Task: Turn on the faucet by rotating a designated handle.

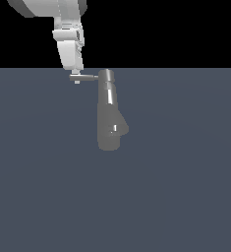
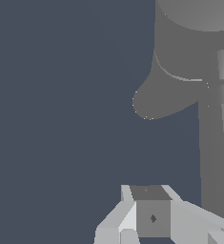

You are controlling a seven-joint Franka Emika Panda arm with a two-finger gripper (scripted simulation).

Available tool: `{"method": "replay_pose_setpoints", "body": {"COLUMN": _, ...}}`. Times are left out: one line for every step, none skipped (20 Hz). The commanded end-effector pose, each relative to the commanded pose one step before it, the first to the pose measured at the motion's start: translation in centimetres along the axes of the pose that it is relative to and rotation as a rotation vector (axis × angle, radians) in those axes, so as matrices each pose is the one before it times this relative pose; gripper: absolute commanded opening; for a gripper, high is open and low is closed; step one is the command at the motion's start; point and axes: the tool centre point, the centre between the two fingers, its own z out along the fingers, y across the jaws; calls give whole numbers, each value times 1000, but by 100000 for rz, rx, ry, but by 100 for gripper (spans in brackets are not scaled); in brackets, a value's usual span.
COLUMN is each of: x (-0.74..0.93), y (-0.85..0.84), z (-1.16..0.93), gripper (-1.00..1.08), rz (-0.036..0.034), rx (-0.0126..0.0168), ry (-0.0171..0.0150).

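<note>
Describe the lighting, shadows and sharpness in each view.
Exterior view: flat, even light, no cast shadows on the floor; a bright specular glint on the faucet near its side bulge; edges crisp, the handle clear beside the tool. Wrist view: a vertical highlight streak on the faucet; no blur.

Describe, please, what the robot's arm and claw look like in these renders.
The arm is built of glossy white, blocky, rounded segments with pale grey shading and no visible cables or markings. Its claw ends in small light-grey fingers; the wrist view shows angular, faceted white-grey pieces around a darker grey square face bearing a small dark diamond mark.
</note>
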Motion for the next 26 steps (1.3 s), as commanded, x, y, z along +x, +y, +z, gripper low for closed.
{"method": "replay_pose_setpoints", "body": {"x": 9, "y": 617, "z": -264, "gripper": -100, "rz": -2, "rx": 27, "ry": 0}}
{"method": "replay_pose_setpoints", "body": {"x": 4, "y": 250, "z": -101, "gripper": -100, "rz": 0, "rx": 0, "ry": 0}}
{"method": "replay_pose_setpoints", "body": {"x": 4, "y": 251, "z": -102, "gripper": -100, "rz": 0, "rx": 0, "ry": 0}}
{"method": "replay_pose_setpoints", "body": {"x": 4, "y": 253, "z": -102, "gripper": -100, "rz": 0, "rx": 0, "ry": 0}}
{"method": "replay_pose_setpoints", "body": {"x": 5, "y": 254, "z": -103, "gripper": -100, "rz": 0, "rx": 0, "ry": 0}}
{"method": "replay_pose_setpoints", "body": {"x": 5, "y": 256, "z": -104, "gripper": -100, "rz": 0, "rx": 0, "ry": 0}}
{"method": "replay_pose_setpoints", "body": {"x": 5, "y": 257, "z": -104, "gripper": -100, "rz": 0, "rx": 0, "ry": 0}}
{"method": "replay_pose_setpoints", "body": {"x": 5, "y": 258, "z": -105, "gripper": -100, "rz": 0, "rx": 0, "ry": 0}}
{"method": "replay_pose_setpoints", "body": {"x": 5, "y": 260, "z": -106, "gripper": -100, "rz": 0, "rx": 0, "ry": 0}}
{"method": "replay_pose_setpoints", "body": {"x": 5, "y": 261, "z": -106, "gripper": -100, "rz": 0, "rx": 0, "ry": 0}}
{"method": "replay_pose_setpoints", "body": {"x": 5, "y": 262, "z": -107, "gripper": -100, "rz": 0, "rx": 0, "ry": 0}}
{"method": "replay_pose_setpoints", "body": {"x": 5, "y": 264, "z": -108, "gripper": -100, "rz": 0, "rx": 0, "ry": 0}}
{"method": "replay_pose_setpoints", "body": {"x": 5, "y": 265, "z": -108, "gripper": -100, "rz": 0, "rx": 0, "ry": 0}}
{"method": "replay_pose_setpoints", "body": {"x": 5, "y": 266, "z": -109, "gripper": -100, "rz": 0, "rx": 0, "ry": 0}}
{"method": "replay_pose_setpoints", "body": {"x": 5, "y": 267, "z": -109, "gripper": -100, "rz": 0, "rx": 0, "ry": 0}}
{"method": "replay_pose_setpoints", "body": {"x": 5, "y": 268, "z": -110, "gripper": -100, "rz": 0, "rx": 0, "ry": 0}}
{"method": "replay_pose_setpoints", "body": {"x": 5, "y": 269, "z": -110, "gripper": -100, "rz": 0, "rx": 0, "ry": 0}}
{"method": "replay_pose_setpoints", "body": {"x": 5, "y": 270, "z": -111, "gripper": -100, "rz": 0, "rx": 0, "ry": 0}}
{"method": "replay_pose_setpoints", "body": {"x": 5, "y": 271, "z": -112, "gripper": -100, "rz": 0, "rx": 0, "ry": 0}}
{"method": "replay_pose_setpoints", "body": {"x": 5, "y": 272, "z": -112, "gripper": -100, "rz": 0, "rx": 0, "ry": 0}}
{"method": "replay_pose_setpoints", "body": {"x": 4, "y": 273, "z": -113, "gripper": -100, "rz": 0, "rx": 0, "ry": 0}}
{"method": "replay_pose_setpoints", "body": {"x": 4, "y": 274, "z": -114, "gripper": -100, "rz": 0, "rx": 0, "ry": 0}}
{"method": "replay_pose_setpoints", "body": {"x": 4, "y": 275, "z": -114, "gripper": -100, "rz": 0, "rx": 0, "ry": 0}}
{"method": "replay_pose_setpoints", "body": {"x": 4, "y": 276, "z": -115, "gripper": -100, "rz": 0, "rx": 0, "ry": 0}}
{"method": "replay_pose_setpoints", "body": {"x": 4, "y": 276, "z": -116, "gripper": -100, "rz": 0, "rx": 0, "ry": 0}}
{"method": "replay_pose_setpoints", "body": {"x": 0, "y": 0, "z": 0, "gripper": -100, "rz": 0, "rx": 0, "ry": 0}}
